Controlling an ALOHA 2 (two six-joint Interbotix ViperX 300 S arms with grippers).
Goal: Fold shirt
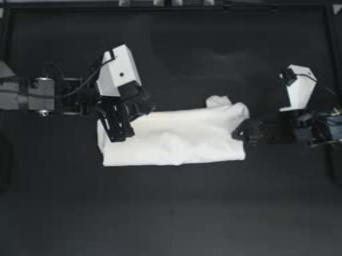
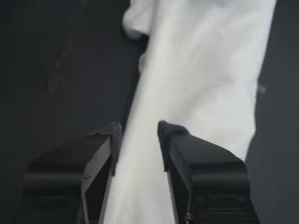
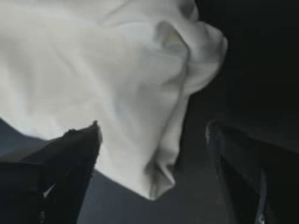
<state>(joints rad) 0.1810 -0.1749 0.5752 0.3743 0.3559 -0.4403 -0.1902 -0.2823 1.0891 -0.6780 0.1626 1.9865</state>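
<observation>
Dark tabletop (image 1: pixel 171 210), bare around the work. Left gripper (image 1: pixel 119 131): jaws slightly parted, straddling the shirt's left edge, cloth between them; whether they pinch it, cannot tell. Right gripper (image 1: pixel 244 132): jaws spread wide at the shirt's right edge, a fold of cloth hanging between. Shirt (image 1: pixel 175 137) lies mid-table, partly folded, long axis running arm to arm. Nothing obstructs.

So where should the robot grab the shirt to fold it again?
Probably by its two short ends, one arm from each side. The shirt lies as a long flat band across the table. The left gripper is over the left end, jaws open, and the right gripper is at the right edge, jaws open.
</observation>
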